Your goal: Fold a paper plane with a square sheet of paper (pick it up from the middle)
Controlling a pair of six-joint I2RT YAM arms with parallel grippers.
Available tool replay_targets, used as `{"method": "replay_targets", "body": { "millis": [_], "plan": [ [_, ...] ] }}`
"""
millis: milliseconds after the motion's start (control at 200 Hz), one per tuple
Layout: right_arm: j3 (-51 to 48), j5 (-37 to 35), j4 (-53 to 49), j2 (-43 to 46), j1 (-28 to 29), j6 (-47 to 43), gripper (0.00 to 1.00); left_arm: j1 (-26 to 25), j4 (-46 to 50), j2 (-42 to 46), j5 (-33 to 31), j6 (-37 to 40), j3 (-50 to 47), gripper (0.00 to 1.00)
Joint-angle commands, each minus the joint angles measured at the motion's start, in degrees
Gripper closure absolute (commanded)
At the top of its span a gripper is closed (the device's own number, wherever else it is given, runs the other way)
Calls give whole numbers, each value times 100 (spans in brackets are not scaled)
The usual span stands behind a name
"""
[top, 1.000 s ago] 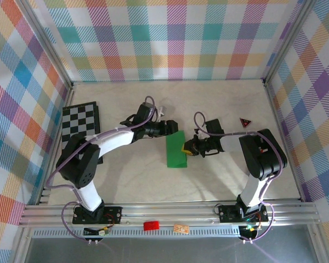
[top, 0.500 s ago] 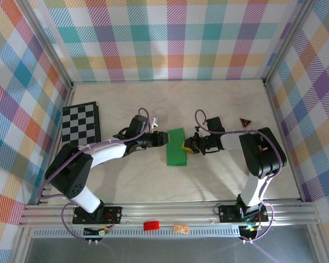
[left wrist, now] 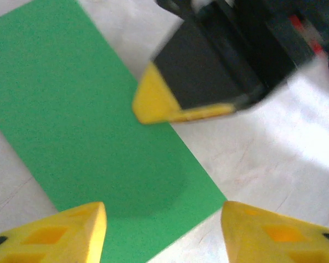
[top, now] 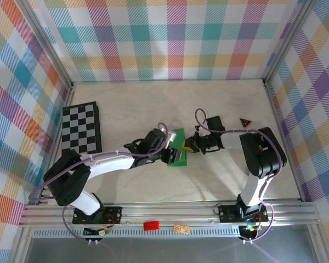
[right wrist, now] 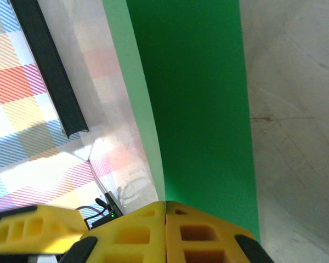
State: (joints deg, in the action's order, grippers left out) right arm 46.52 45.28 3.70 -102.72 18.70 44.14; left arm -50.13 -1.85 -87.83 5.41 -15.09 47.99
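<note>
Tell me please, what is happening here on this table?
Two robot arms are working on a green sheet of paper that lies on the table. The right gripper is shut on one long edge of the sheet, pinching it. The left gripper hangs open just above the sheet's near end and holds nothing. The sheet looks like a narrow rectangle, so it seems partly folded, but it is not yet a plane.

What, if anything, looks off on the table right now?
Nothing spilled or torn. The square sheet of paper, folded to a narrow strip, lies slightly askew; in the right wrist view one long edge looks paler, as if a layer is raised. The right gripper is shut at its edge, the left gripper open over it.
</note>
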Motion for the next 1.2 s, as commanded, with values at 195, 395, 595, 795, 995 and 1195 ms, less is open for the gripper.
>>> {"method": "replay_targets", "body": {
  "millis": [195,395,595,795,995,1195],
  "plan": [
    [143,29,-133,-64,-37,-90,92,-1552,715,-438,-2577,1393,467,27],
    [141,13,-142,-29,-39,-85,92,-2105,835,-1100,-3854,1738,876,21],
    [135,1,-127,-6,-35,-55,92,-2268,762,-1430,-4746,1888,1057,20],
    [108,-10,-107,1,-34,-46,91,-2269,524,-1404,-4978,2129,964,20],
    [93,-10,-72,0,-39,-30,91,-2266,601,-1658,-5047,2309,1115,22],
    [76,-8,-72,15,-36,-20,91,-2273,530,-1693,-4991,2352,1099,34]
  ]
}}
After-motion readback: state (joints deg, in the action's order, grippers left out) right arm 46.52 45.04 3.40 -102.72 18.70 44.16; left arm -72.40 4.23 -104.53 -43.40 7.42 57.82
